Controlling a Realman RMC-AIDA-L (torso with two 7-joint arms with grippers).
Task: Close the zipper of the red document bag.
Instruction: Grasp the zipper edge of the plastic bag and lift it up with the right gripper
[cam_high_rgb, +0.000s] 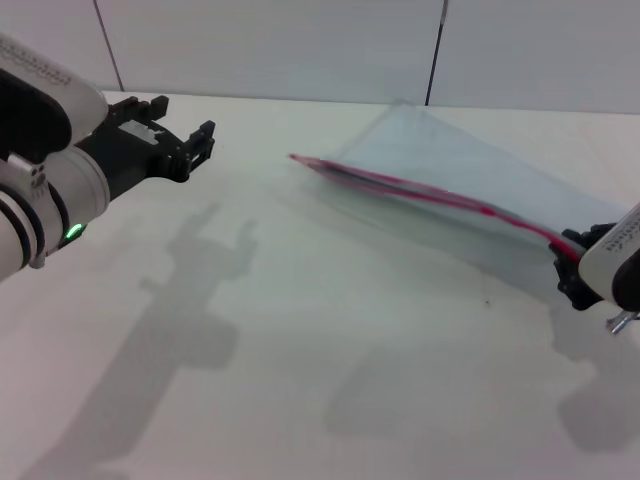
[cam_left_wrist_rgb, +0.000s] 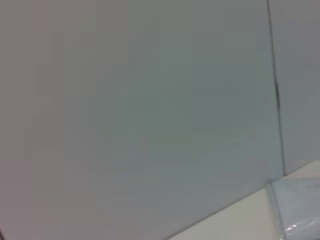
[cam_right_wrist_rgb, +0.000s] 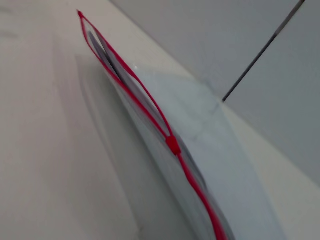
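White surface against a pale panelled wall, nothing else on it but the red document bag, lying toward the right and back, red edge facing the robot. Right hand sits at the bag's near-right end, clenched on that end of the zipper, apparently lifting the edge off the surface so the strip stays taut and the track is reachable. Right wrist view shows the zipper only partly done: slider roughly mid-strip, track joined on the hand's side, the two red lips gaping apart beyond it to the far corner. Left hand hovers well apart on the left, fingers released, holding nothing, pointed toward the bag; likely next job is taking the slider and running it to the far corner
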